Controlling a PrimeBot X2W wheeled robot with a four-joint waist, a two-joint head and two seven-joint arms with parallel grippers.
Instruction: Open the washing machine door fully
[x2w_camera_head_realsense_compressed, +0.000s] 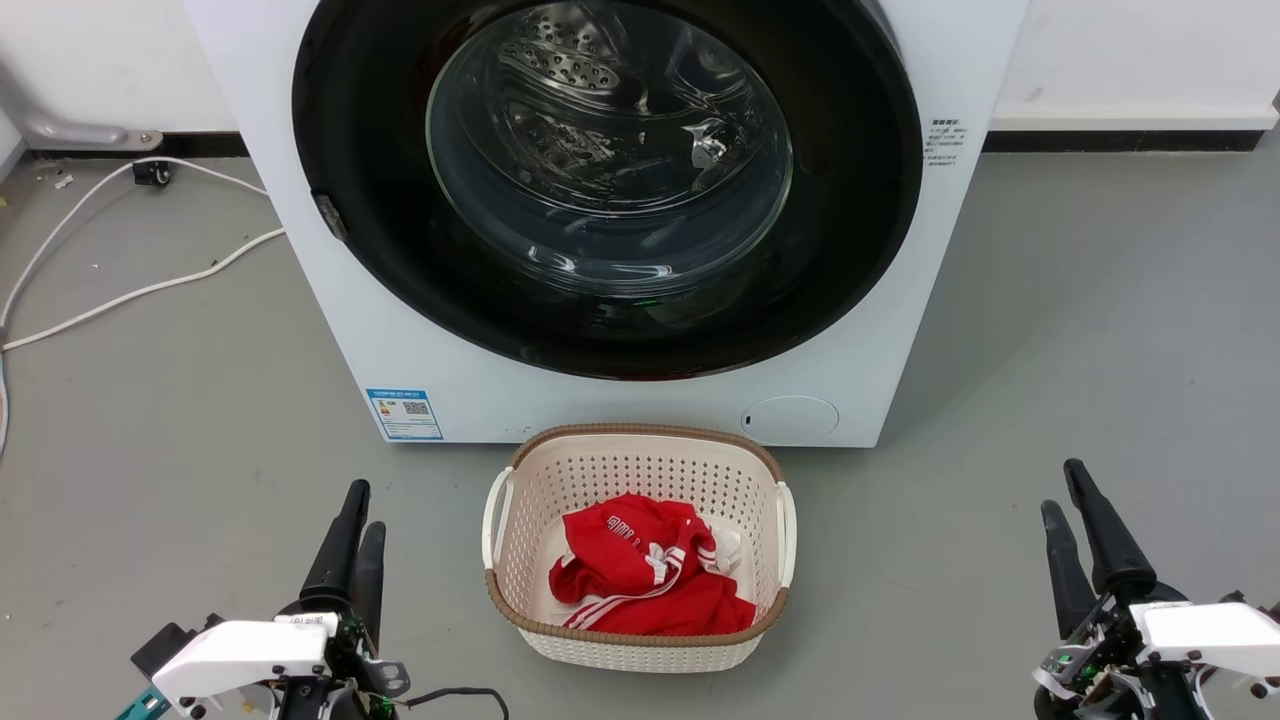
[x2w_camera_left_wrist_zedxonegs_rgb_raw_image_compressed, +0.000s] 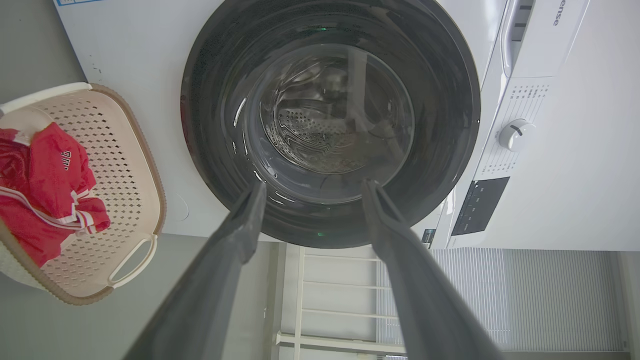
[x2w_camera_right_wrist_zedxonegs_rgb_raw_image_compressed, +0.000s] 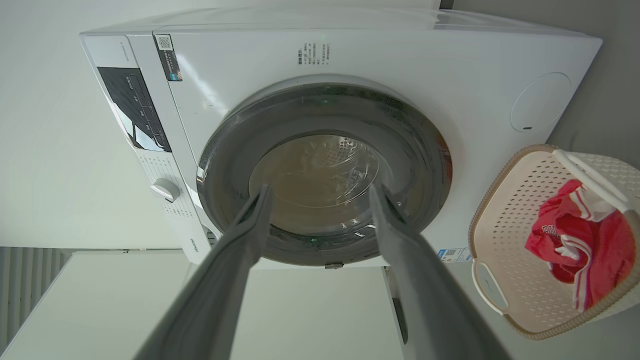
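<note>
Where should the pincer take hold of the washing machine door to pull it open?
Its rim, not the face: the washing machine door sits shut, glossy and domed, offering no purchase. The small grey tab on its left edge looks like a hinge, so probably hook the opposite rim from the robot's right with the right pincer.

A cream laundry basket (x2w_camera_head_realsense_compressed: 520, 520) holds crumpled red clothing (x2w_camera_head_realsense_compressed: 640, 570).

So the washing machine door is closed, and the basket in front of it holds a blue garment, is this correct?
Not quite. In the head view the garment in the basket is red with white stripes, not blue. The washing machine door is closed, with the basket in front of it.
</note>
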